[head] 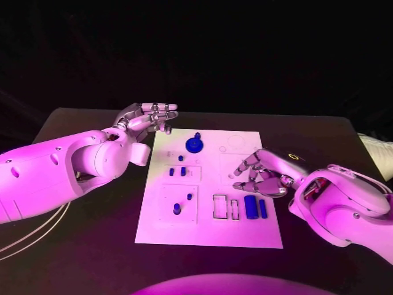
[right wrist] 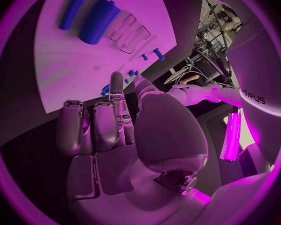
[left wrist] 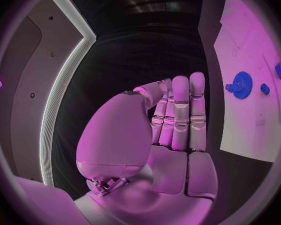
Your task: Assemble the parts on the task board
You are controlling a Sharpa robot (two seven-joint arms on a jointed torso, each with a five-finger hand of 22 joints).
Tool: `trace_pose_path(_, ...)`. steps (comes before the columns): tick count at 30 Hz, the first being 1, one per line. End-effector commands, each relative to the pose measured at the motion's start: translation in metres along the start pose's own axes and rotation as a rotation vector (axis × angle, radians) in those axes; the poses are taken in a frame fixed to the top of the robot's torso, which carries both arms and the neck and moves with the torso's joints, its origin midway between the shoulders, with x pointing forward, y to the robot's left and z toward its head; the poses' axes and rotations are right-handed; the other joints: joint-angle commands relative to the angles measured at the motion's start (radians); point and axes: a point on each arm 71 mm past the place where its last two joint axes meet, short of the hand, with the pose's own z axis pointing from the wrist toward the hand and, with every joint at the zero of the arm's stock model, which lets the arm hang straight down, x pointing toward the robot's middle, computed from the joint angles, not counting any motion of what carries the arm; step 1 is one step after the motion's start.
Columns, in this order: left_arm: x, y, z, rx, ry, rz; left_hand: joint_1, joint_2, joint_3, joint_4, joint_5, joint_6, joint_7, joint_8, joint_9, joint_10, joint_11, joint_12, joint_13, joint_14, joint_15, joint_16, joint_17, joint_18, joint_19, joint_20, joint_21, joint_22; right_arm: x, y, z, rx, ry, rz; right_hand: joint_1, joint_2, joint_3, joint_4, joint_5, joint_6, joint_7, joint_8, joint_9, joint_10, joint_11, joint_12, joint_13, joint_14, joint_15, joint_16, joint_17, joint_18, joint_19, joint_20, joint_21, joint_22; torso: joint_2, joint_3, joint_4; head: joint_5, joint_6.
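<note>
The white task board [head: 240, 230] lies in the middle of the black table. A blue gear [head: 194, 145] sits near its far edge, and small blue pegs [head: 184, 171] stand left of centre. Two more small pieces [head: 177, 209] lie in the near left panel. Two long blue blocks [head: 250, 204] lie near the right edge. My left hand [head: 152, 117] hovers off the board's far left corner, fingers straight [left wrist: 180, 115], holding nothing. My right hand [head: 260, 175] hangs over the board's right middle, just beyond the blocks [right wrist: 98, 21], with loosely bent fingers [right wrist: 115, 115] and nothing in them.
Empty outlined slots [head: 220, 206] lie left of the blue blocks, and a round outline [head: 235, 141] sits at the far right of the board. Black table [head: 99, 227] surrounds the board on every side. In the left wrist view the gear [left wrist: 242, 85] lies off to the hand's side.
</note>
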Motion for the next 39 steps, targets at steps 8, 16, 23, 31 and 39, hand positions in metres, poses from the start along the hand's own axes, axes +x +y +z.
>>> trace_pose_path(8, 0.003, 0.001, -0.001, 0.001, 0.023, -0.003, -0.01, 0.001, -0.002, -0.003, 0.001, 0.004, 0.001, 0.007, 0.001, -0.008, -0.003, 0.007, -0.001, -0.008, -0.002, 0.005, -0.001, 0.02, -0.004, 0.0, -0.005, -0.002, 0.011, -0.036, -0.028, 0.278, 0.087, -0.032, -0.062, 0.052, -0.186, 0.057, 0.065, -0.004, -0.013, 0.032, 0.021, -0.014, -0.008, 0.621, 0.752, 0.059, -0.008, 0.144, 0.196, -0.04, 0.07, -0.01, 0.094, 0.119, -0.006, -0.008, -0.0291, -0.048, 0.001)
trace_pose_path(16, 0.001, 0.002, -0.001, -0.001, 0.018, -0.002, -0.012, 0.0, -0.004, -0.003, 0.001, 0.001, 0.002, 0.006, 0.0, -0.01, -0.002, 0.008, -0.001, -0.008, -0.002, 0.005, -0.002, 0.02, -0.004, 0.001, -0.005, -0.002, 0.027, -0.037, -0.03, 0.298, 0.136, -0.049, -0.07, 0.075, -0.241, 0.06, 0.065, -0.032, -0.004, 0.039, 0.03, -0.03, 0.0, 0.677, 0.847, 0.057, -0.001, 0.151, 0.205, -0.039, 0.066, -0.004, 0.094, 0.12, -0.007, -0.0097, -0.0243, -0.055, -0.004)
trace_pose_path(23, -0.001, 0.003, -0.001, -0.002, 0.012, -0.001, -0.013, 0.0, -0.005, -0.004, 0.001, -0.002, 0.003, 0.005, 0.0, -0.012, -0.002, 0.009, -0.002, -0.009, -0.001, 0.006, -0.002, 0.02, -0.004, 0.001, -0.006, -0.002, 0.037, -0.031, -0.024, 0.274, 0.138, -0.072, -0.058, 0.084, -0.257, 0.059, 0.06, -0.042, -0.002, 0.048, 0.035, -0.025, 0.003, 0.711, 0.894, 0.058, 0.002, 0.157, 0.215, -0.04, 0.068, -0.001, 0.097, 0.124, -0.006, -0.0086, -0.0273, -0.049, -0.002)
trace_pose_path(31, -0.001, 0.003, -0.001, -0.003, 0.011, -0.001, -0.013, 0.001, -0.005, -0.004, 0.002, -0.003, 0.004, 0.005, -0.001, -0.013, -0.001, 0.009, -0.002, -0.009, -0.001, 0.006, -0.003, 0.02, -0.004, 0.001, -0.006, -0.002, 0.042, -0.024, -0.019, 0.242, 0.127, -0.091, -0.038, 0.096, -0.269, 0.059, 0.087, -0.042, -0.004, 0.062, 0.043, -0.008, 0.001, 0.764, 0.956, 0.062, 0.001, 0.17, 0.235, -0.044, 0.079, 0.0, 0.109, 0.141, -0.007, -0.0099, -0.0257, -0.053, -0.008)
trace_pose_path(39, -0.002, 0.004, -0.001, -0.004, 0.011, -0.001, -0.013, 0.001, -0.005, -0.004, 0.002, -0.003, 0.004, 0.005, -0.001, -0.013, -0.001, 0.009, -0.002, -0.009, -0.001, 0.006, -0.003, 0.02, -0.004, 0.001, -0.006, -0.002, 0.052, -0.021, -0.016, 0.233, 0.158, -0.098, -0.035, 0.099, -0.275, 0.059, 0.089, -0.041, -0.005, 0.067, 0.046, -0.001, 0.0, 0.783, 0.977, 0.063, 0.0, 0.174, 0.241, -0.046, 0.082, 0.0, 0.113, 0.146, -0.007, -0.0087, -0.0261, -0.052, -0.011)
